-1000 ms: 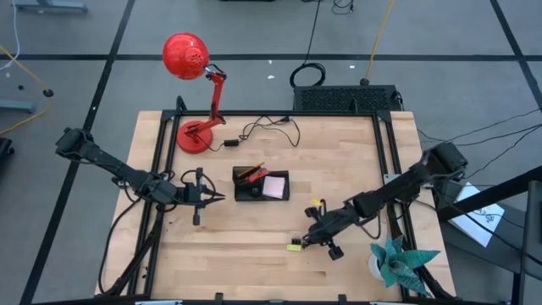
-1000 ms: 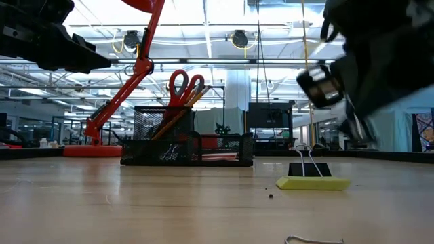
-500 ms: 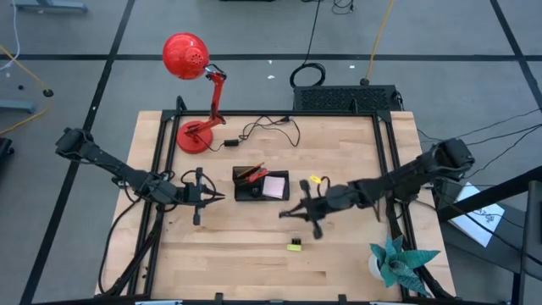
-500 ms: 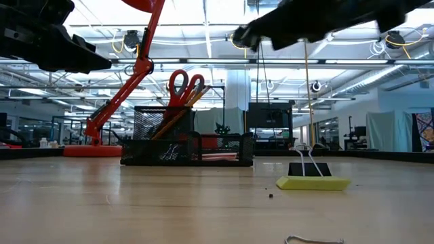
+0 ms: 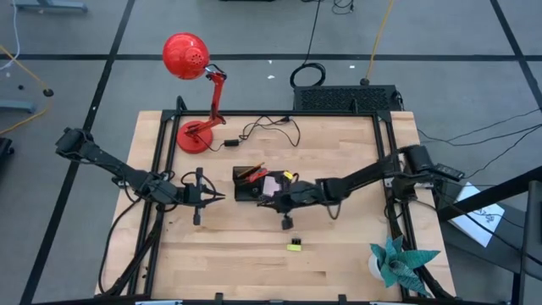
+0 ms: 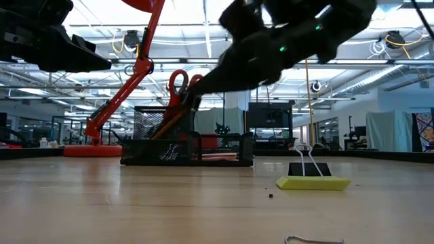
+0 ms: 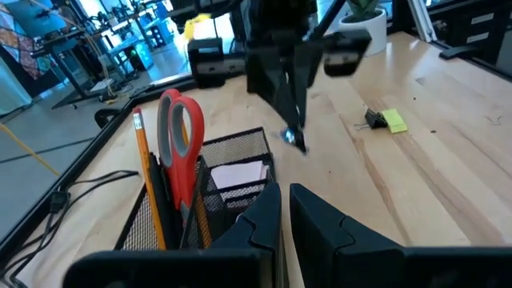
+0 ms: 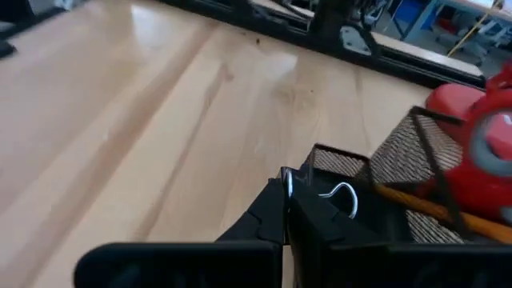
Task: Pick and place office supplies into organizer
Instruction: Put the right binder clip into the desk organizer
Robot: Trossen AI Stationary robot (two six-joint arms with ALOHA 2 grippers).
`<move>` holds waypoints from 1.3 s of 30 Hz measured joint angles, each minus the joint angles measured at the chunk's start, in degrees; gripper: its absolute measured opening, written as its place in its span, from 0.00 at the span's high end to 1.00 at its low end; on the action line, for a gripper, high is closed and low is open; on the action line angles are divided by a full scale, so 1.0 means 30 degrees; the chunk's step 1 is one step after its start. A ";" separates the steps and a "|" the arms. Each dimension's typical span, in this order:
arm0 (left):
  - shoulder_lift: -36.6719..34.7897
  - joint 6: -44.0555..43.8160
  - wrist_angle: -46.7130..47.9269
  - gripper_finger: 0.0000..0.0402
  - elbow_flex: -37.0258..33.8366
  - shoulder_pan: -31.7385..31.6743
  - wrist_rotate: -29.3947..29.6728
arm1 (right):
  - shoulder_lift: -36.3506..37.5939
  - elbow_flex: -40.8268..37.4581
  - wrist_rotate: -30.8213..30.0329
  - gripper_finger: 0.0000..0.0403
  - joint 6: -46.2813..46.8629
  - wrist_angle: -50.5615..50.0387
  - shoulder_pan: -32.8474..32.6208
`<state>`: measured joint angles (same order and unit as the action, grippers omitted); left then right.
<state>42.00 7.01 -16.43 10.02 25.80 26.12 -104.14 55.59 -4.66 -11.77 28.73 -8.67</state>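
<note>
Right then, I had a small binder clip (image 8: pixel 340 194) pinched in my right gripper (image 5: pixel 269 201), held just over the organizer's (image 5: pixel 251 191) low section beside the sticky-note pad (image 5: pixel 273 185). Scissors (image 7: pixel 180 142) and pencils (image 7: pixel 144 172) stood in its tall compartment. Another clip with a yellow-green piece (image 5: pixel 295 245) lay on the worktop (image 5: pixel 356 152). My left gripper (image 5: pixel 222 197) waited left of the organizer, clenched nearly closed on nothing.

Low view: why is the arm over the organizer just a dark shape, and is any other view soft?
Low view: bright ceiling lights behind backlight the right arm into a smeared silhouette, while the organizer and yellow-green piece stay crisp. Left wrist view: the right tool is blurred. Right wrist view: the red scissors are out of focus.
</note>
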 joint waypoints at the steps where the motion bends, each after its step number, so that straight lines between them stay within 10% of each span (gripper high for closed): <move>1: -0.0002 0.0000 0.0008 0.91 0.0000 0.0000 -0.0007 | -0.0407 0.0371 -0.0195 1.00 -0.0038 0.0033 0.0030; 39: 0.0000 0.0073 0.0019 0.91 0.0000 0.0000 -0.0046 | -0.3677 0.3085 -0.7026 1.00 -0.7119 0.0195 -0.0901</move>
<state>42.00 7.22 -16.38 10.02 25.80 25.98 -115.18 64.84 -25.74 -33.12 29.32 -11.38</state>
